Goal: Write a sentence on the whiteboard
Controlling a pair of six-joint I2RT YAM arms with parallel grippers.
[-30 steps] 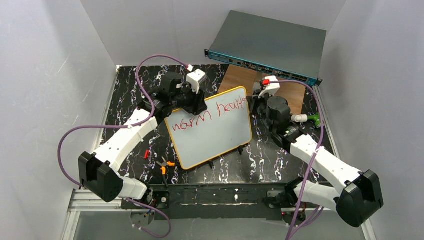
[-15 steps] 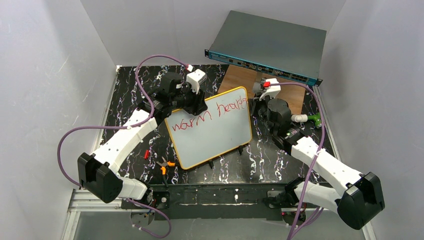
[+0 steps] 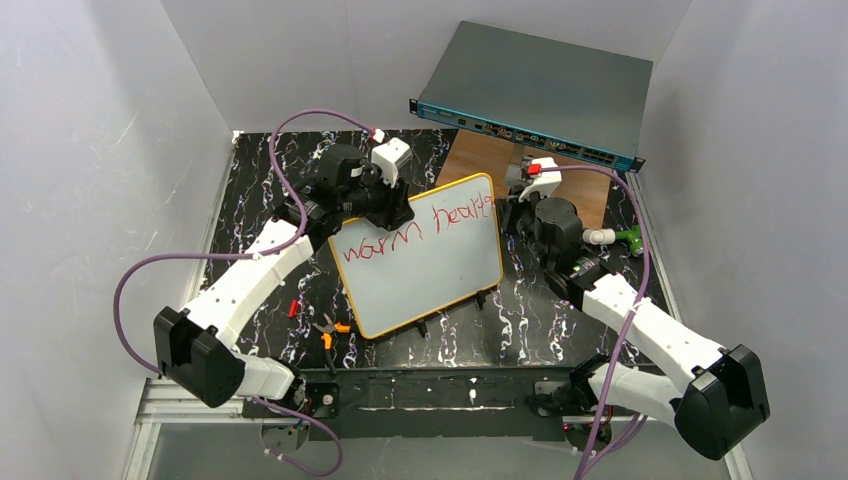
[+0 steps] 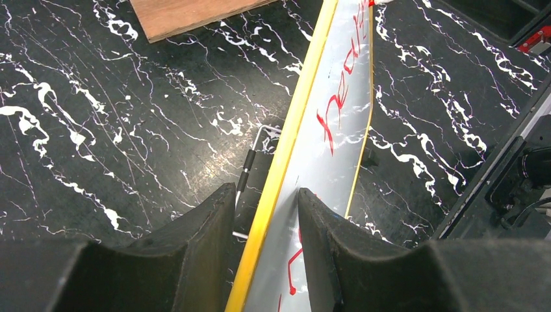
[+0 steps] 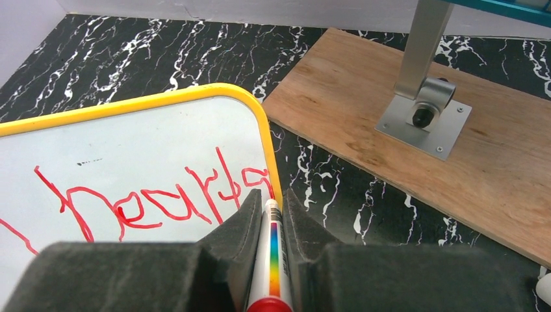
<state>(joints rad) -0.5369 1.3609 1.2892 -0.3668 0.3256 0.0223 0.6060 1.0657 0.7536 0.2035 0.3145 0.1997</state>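
The right gripper is clamped on a marker, a white barrel with a rainbow strip. Its tip points at the last red letter of the sentence, right by the whiteboard rim; whether it touches cannot be told. The lettering reads "warm hearts" along the upper part of the board. The left gripper pinches the whiteboard's far edge near its middle, one finger on each face. The board stands tilted on the black marbled table.

Both arms reach forward from the near edge with elbows out, their wrists at the board's far edge. Behind lie a wooden board and a grey rack-mount box. Orange-handled pliers lie near the board's near corner.
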